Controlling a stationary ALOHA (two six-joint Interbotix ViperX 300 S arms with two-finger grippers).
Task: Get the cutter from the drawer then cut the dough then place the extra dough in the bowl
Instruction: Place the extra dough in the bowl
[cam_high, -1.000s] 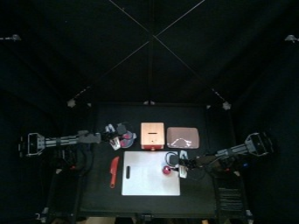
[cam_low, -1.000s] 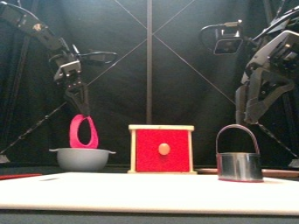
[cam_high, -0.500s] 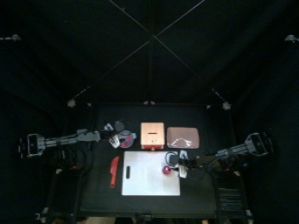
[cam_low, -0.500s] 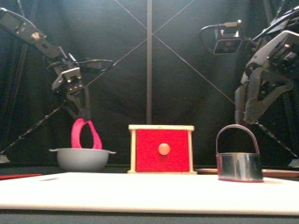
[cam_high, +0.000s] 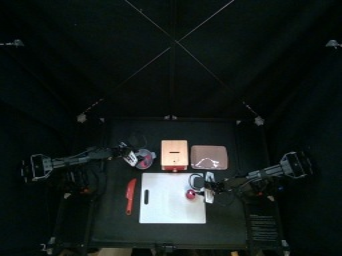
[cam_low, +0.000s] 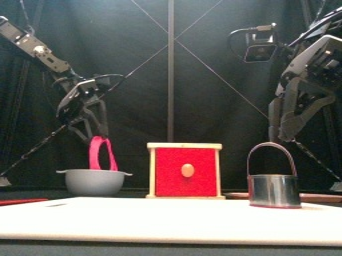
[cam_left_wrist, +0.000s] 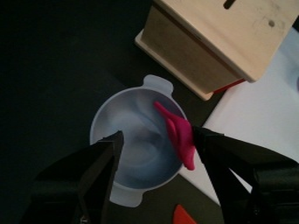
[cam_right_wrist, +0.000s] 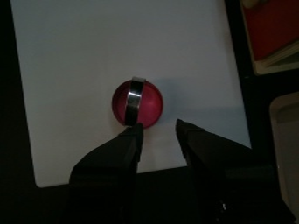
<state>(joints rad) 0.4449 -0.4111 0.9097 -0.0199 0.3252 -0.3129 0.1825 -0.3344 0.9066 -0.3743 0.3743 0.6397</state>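
Front view: one bowl (cam_low: 94, 182), one dough ring (cam_low: 100, 152), one cutter (cam_low: 271, 188); left hand (cam_left_wrist: 158, 140) wide, right hand (cam_right_wrist: 159, 128) narrowly parted.

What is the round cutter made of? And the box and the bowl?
The cutter looks like shiny metal: it glints silver and has a flat band handle. The box seems to be pale wood, and its drawer front is red, perhaps painted. The bowl is smooth, matte blue-grey, probably plastic.

A robot lab booth is seen: black curtains (cam_high: 171, 40) are hung all round, w/ a small black table (cam_high: 114, 232) at bottom middle & robot arms (cam_low: 301, 80) at both sides.
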